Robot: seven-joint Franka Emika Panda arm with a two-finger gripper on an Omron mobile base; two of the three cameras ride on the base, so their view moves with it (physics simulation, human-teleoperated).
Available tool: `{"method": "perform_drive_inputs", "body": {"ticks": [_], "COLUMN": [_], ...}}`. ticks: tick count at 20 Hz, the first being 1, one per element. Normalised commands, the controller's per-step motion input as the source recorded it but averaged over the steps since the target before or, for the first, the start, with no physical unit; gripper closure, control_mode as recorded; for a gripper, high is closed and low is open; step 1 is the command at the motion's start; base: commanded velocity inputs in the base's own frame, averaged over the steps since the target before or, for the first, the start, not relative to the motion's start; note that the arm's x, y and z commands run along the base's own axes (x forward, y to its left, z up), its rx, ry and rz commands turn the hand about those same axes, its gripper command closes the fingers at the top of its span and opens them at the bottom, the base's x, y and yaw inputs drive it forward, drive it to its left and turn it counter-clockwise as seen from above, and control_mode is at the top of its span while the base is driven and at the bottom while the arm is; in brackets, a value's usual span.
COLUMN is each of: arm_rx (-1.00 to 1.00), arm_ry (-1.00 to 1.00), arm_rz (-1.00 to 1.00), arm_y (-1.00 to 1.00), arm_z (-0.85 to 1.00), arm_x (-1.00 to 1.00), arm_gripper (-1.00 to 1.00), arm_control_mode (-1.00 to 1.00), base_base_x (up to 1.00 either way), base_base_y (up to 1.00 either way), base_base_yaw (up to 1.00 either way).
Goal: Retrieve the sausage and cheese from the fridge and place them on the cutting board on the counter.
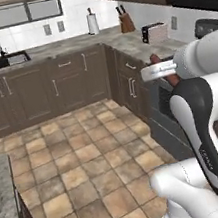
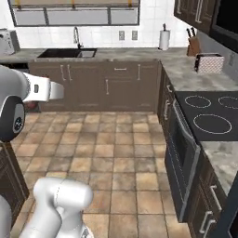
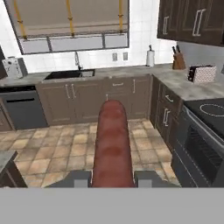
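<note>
Left side of the hand view: dishwasher (image 3: 24,107) under the bench (image 3: 175,78), a small white appliance (image 3: 12,66) on top near the wall. Next along, black sink (image 3: 70,74) with faucet, set in the bench below a shaded window (image 3: 70,24).

Centre: the hand (image 3: 112,178) is clamped on the sausage (image 3: 112,144). A grey finger (image 3: 78,178) presses each side of its near end; the dark red link sticks straight out ahead of the hand, rounded tip forward, well above the tan tile floor (image 3: 52,144). Nothing else is touching it.

Left base view: the sausage (image 1: 168,72) shows as a dark red piece just behind the hand's pale body (image 1: 157,69), out at the end of the white arm, in front of the oven.

Right of centre, along the back wall: paper towel roll (image 3: 150,57), then knife block (image 3: 178,61) in the corner. Further right, a toaster (image 3: 202,73) on the side run of bench, then the black stovetop (image 3: 210,111) with the oven (image 3: 192,148) beneath. Dark brown cabinets (image 3: 118,94) with silver handles run under the bench on both walls; upper cabinets hang above the right run.

Right base view: same bench (image 2: 186,69), toaster (image 2: 209,62) and stovetop (image 2: 209,116) on the right.
</note>
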Motion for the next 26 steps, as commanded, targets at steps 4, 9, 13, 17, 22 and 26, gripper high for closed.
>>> {"method": "perform_drive_inputs", "body": {"ticks": [4, 9, 13, 17, 22, 26], "arm_rx": [0.0, 0.0, 0.0, 0.0, 0.0, 0.0], "arm_ry": [0.0, 0.0, 0.0, 0.0, 0.0, 0.0], "arm_rz": [0.0, 0.0, 0.0, 0.0, 0.0, 0.0], "arm_y": [0.0, 0.0, 0.0, 0.0, 0.0, 0.0], "arm_z": [0.0, 0.0, 0.0, 0.0, 0.0, 0.0], "arm_x": [0.0, 0.0, 0.0, 0.0, 0.0, 0.0], "arm_gripper": [1.0, 1.0, 1.0, 1.0, 1.0, 1.0], "arm_control_mode": [1.0, 1.0, 1.0, 1.0, 1.0, 1.0], "base_base_x": [0.0, 0.0, 0.0, 0.0, 0.11, 0.04], "base_base_y": [0.01, 0.0, 0.0, 0.0, 0.16, 0.33], "base_base_yaw": [1.0, 1.0, 0.97, 0.97, 0.68, 0.56]}}
